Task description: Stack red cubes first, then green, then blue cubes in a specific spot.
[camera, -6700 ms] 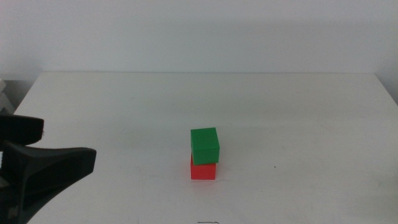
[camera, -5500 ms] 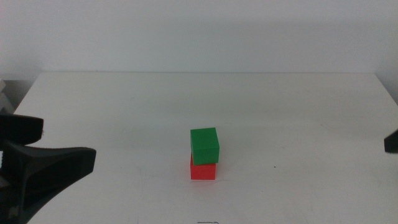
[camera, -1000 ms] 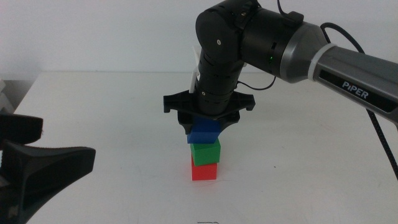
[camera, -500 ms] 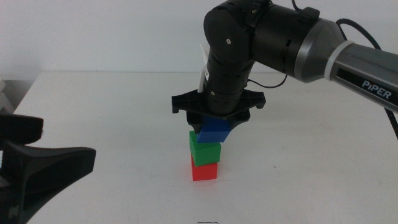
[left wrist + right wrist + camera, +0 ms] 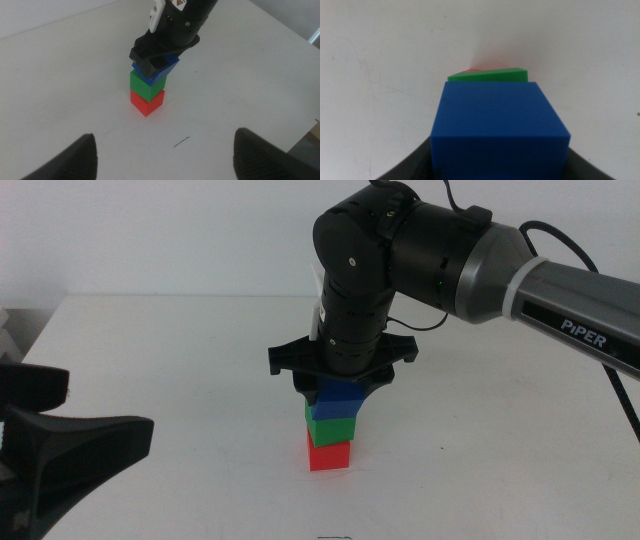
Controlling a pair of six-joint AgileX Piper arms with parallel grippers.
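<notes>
the right gripper (image 5: 338, 385) comes down from above over the stack near the middle of the table (image 5: 500, 460), its jaws closed on the blue cube (image 5: 338, 399). the blue cube sits on the green cube (image 5: 330, 429), slightly turned against it in the left wrist view. the green cube rests on the red cube (image 5: 329, 455), which stands on the white tabletop. the left gripper (image 5: 165, 152) waits high at the table's left edge, jaws spread wide and holding nothing, well apart from the stack. a small dark mark (image 5: 181, 142) lies on the table near the red cube.
</notes>
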